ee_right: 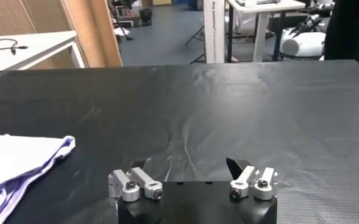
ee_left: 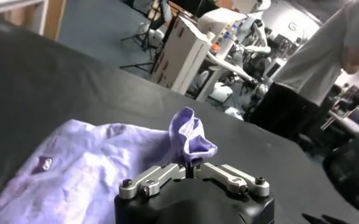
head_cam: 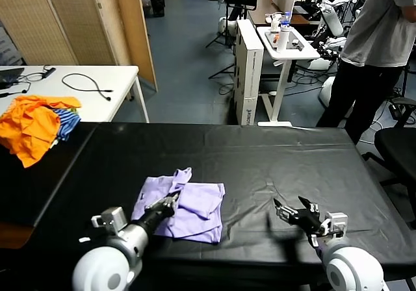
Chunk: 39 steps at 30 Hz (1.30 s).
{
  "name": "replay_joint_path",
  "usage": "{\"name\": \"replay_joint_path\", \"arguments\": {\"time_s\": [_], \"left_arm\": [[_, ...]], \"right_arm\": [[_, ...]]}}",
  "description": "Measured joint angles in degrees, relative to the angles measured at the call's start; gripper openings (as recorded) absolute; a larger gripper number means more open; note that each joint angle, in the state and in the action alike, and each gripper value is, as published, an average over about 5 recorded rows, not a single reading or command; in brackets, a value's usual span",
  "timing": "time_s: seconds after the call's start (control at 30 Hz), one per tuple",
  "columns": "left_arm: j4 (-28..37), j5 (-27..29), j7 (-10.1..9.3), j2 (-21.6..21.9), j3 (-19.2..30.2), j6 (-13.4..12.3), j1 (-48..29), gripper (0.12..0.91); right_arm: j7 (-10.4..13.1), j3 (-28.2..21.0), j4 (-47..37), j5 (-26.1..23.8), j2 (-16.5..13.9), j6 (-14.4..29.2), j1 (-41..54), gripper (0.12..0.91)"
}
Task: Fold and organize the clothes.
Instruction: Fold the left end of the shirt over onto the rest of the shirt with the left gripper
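The pale lavender T-shirt (head_cam: pixel 188 208) lies partly folded on the black table (head_cam: pixel 260 161), near its front left. My left gripper (head_cam: pixel 173 200) is shut on a fold of the shirt and holds that fold raised; in the left wrist view the pinched fabric (ee_left: pixel 190 137) stands up just beyond the closed gripper (ee_left: pixel 194 165). My right gripper (head_cam: pixel 290 210) is open and empty, low over the bare table at the front right, well clear of the shirt. In the right wrist view its jaws (ee_right: pixel 188 165) stand wide apart and the shirt's edge (ee_right: pixel 21 159) shows far off to one side.
Bright orange garments (head_cam: pixel 29 125) with a blue-striped cloth (head_cam: pixel 65 123) lie on the table's far left. A white table (head_cam: pixel 71 89) with cables stands behind them. A person (head_cam: pixel 377 44) stands beyond the far right corner, and a black chair (head_cam: pixel 400 148) is at the right edge.
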Motion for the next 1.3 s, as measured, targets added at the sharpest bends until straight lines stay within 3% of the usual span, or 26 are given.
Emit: {"name": "replay_joint_path", "arguments": {"time_s": [0.37,0.57,0.67,0.9,1.0,1.17,1.3], "left_arm": [[2.34,3.98,0.34,-4.16,2.17,0.0,0.1,0.171],[3.51,6.88,0.81,-5.54,3.41,-0.01,0.72,0.18],[4.03,10.4,1.71,-6.68,4.46,-0.01,1.51,0.283],[2.92,15.42,2.62,-9.89,7.09,-0.95,3.1,0.724],[1.79,15.6,2.8,-9.92,7.15,-2.02,2.7,0.86],[-0.61,16.17,4.25,-9.92,4.42,-5.16,1.45,0.905],[-1.01,16.29,4.7,-8.94,-0.76,-7.11,0.94,0.907]], "right_arm": [[-0.09,-0.13,0.03,-0.14,0.03,-0.24,-0.16,0.907],[-1.57,-1.28,0.07,-0.27,-0.79,-0.81,0.61,0.907],[-2.49,-2.26,0.73,0.2,-1.55,-0.92,1.15,0.907],[-4.57,-5.21,2.32,2.47,-4.19,-0.45,2.19,0.907],[-4.46,-7.09,2.86,3.89,-5.06,-0.22,3.2,0.907],[-4.2,-12.27,2.66,6.06,-5.53,-0.01,6.5,0.907],[-3.68,-17.34,1.0,6.26,-4.74,0.29,10.27,0.907]]}}
